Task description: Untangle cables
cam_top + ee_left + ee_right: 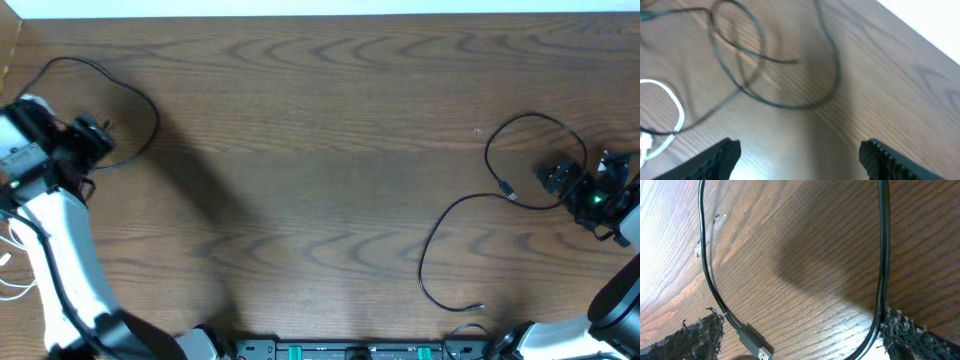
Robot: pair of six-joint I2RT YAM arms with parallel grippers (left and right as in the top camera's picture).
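One thin black cable (140, 100) loops across the far left of the table beside my left gripper (95, 137). In the left wrist view the black cables (740, 70) cross in a blurred loop ahead of the open left gripper (800, 157), apart from it, and a white cable (677, 107) curls at the left. Another black cable (500, 135) loops at the right and trails down to a plug end (478, 308). My right gripper (556, 178) stands open over that loop (707, 275). Its USB plug (757, 347) lies between the fingers, and the cord runs along the right finger (912, 337).
The wooden table (320, 180) runs to a pale far edge (320, 8). A bit of white cable (12, 255) shows at the left edge behind the left arm. The arm bases sit along the front edge (350, 350).
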